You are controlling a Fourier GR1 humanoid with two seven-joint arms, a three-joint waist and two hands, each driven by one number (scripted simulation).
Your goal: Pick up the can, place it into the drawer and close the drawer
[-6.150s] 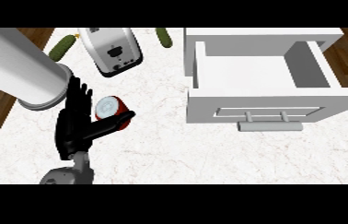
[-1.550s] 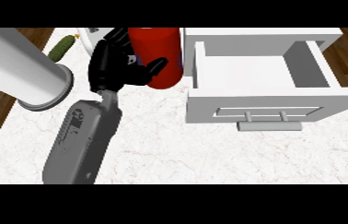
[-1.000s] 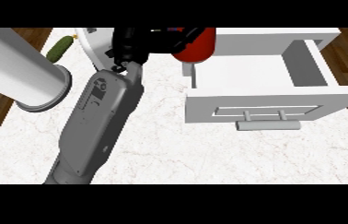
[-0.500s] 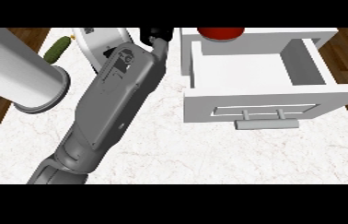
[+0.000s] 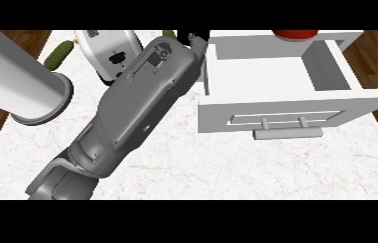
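The red can (image 5: 295,34) shows only as a sliver at the view's top edge, over the back wall of the open white drawer (image 5: 273,109). The drawer's inside (image 5: 262,74) holds nothing that I can see. My left forearm (image 5: 140,102) stretches from the lower left up to the drawer's back left corner. Of my left hand (image 5: 196,38) only a small black part shows there; the rest is cut off by the top edge. Whether it still holds the can is hidden. My right hand is out of view.
A tall white cylinder (image 5: 26,84) stands at the left. A white appliance (image 5: 111,52) sits behind the forearm, with a green cucumber (image 5: 59,54) beside it. The drawer's handle (image 5: 288,133) juts toward me over the marble counter (image 5: 221,167).
My left arm has lifted the can off the counter at the left and carried it right and away, to above the drawer's back edge. The hand has slid out past the top of the view.
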